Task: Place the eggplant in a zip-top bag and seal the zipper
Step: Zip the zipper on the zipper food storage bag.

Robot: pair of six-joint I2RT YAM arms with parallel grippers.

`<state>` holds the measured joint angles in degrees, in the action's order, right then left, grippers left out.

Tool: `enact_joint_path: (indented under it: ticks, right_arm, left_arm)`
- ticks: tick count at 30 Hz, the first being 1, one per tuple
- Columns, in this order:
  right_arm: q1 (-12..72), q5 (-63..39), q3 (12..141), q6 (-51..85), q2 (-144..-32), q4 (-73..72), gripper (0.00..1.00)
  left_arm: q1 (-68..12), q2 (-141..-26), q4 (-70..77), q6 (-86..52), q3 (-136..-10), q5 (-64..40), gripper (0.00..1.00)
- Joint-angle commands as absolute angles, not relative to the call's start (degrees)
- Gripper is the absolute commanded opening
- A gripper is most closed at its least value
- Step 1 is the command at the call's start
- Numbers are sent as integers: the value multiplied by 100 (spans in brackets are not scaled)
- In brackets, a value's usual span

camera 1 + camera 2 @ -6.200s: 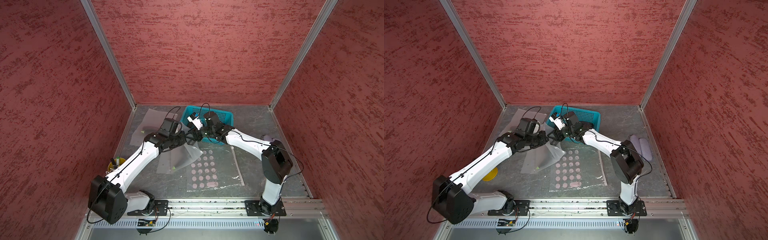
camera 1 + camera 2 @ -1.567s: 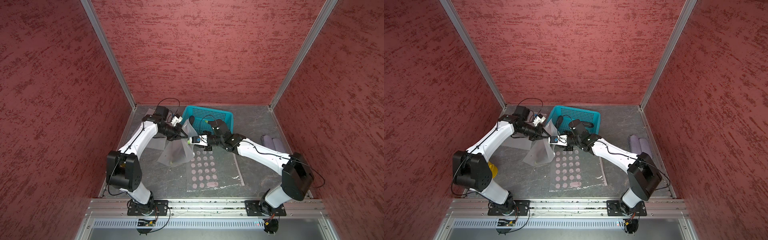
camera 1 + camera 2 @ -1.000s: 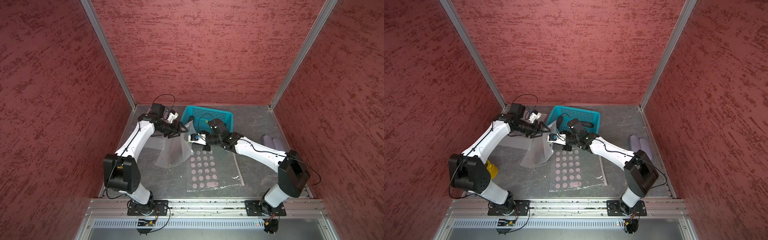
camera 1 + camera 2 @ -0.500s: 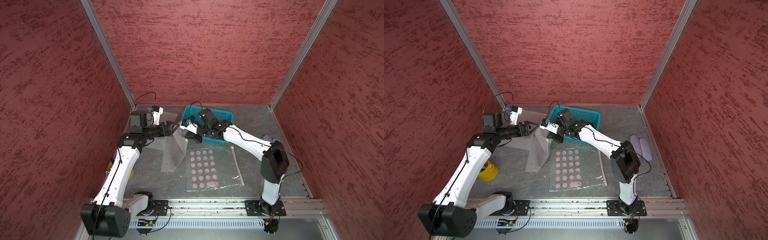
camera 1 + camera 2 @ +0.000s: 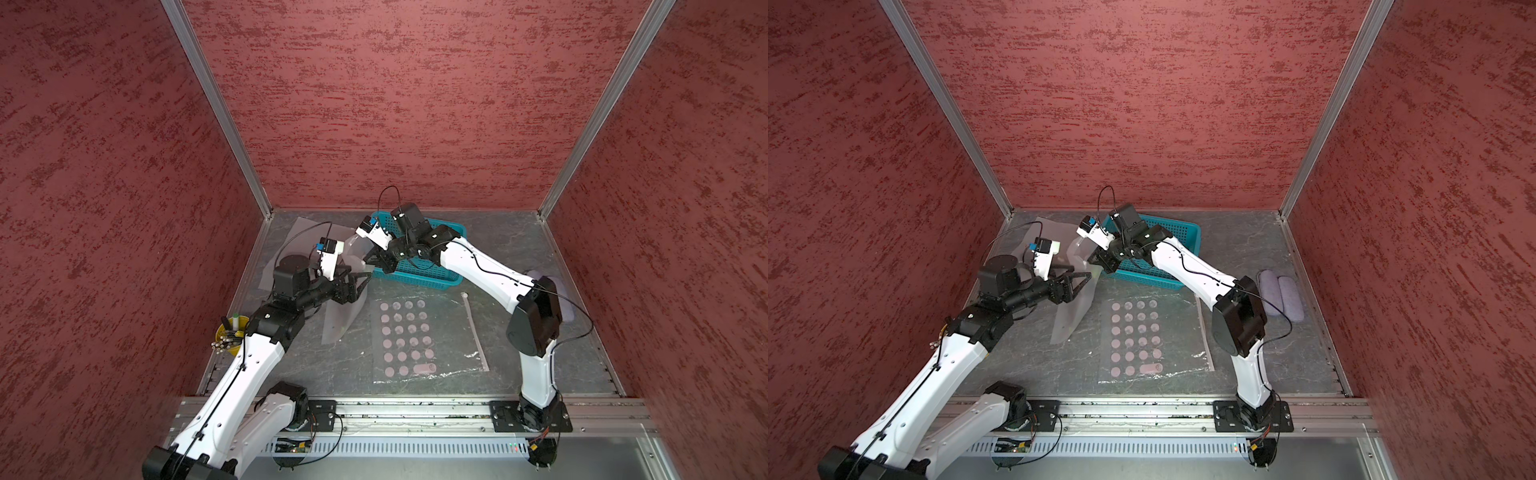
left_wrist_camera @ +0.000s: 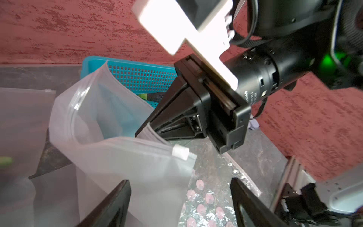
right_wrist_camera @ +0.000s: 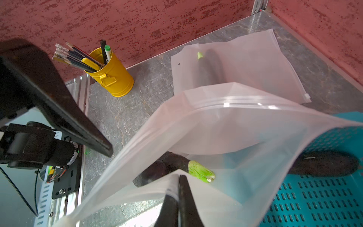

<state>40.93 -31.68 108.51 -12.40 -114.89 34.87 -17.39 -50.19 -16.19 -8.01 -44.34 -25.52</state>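
Observation:
My right gripper [image 7: 179,176] is shut on the near lip of a frosted zip-top bag [image 7: 235,127], holding its mouth open by the left end of the teal basket [image 5: 415,278]. The bag [image 5: 345,316] hangs down to the table, and its white slider [image 6: 180,152] sits at one end of the zipper. A dark eggplant [image 7: 176,167] with a green stem shows in the gap at the bag's mouth; I cannot tell whether it lies inside the bag. Another eggplant [image 7: 324,163] lies in the basket. My left gripper [image 6: 179,182] is open just short of the bag, holding nothing.
A second flat bag [image 7: 255,64] with an eggplant inside lies at the back left. A yellow cup of pencils [image 7: 112,76] stands by the left wall. A clear sheet with pink dots [image 5: 405,336] lies in front of the basket, and lilac rolls [image 5: 1279,299] lie at the right.
The left arm has swung its elbow out to the front left and its open gripper now points at the bag from the left. The right gripper has closed on the bag's lip by the basket's left end.

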Motion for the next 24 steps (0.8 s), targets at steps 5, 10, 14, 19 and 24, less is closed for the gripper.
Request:
enact_joint_path:
  ticks: [5,10,14,19,24]
  right_arm:
    - [4039,-3218,11013,-837,-11584,3568,0]
    - [4026,-3276,10945,-807,-11551,3560,0]
    - [4030,-3327,10831,-775,-11506,3514,0]
    - [4017,-3344,10710,-707,-11459,3455,0]
    - [3995,-3353,10605,-684,-11422,3428,0]
  left_arm:
    - [-2498,-5073,-1082,-413,-4242,-719,79]
    - [-2506,-5313,-1040,-379,-4179,-420,73]
    - [-2351,-5388,-792,-398,-4123,-516,69]
    - [-2268,-5490,-692,-388,-4205,-704,65]
    - [-2209,-5557,-859,-367,-4298,-635,51]
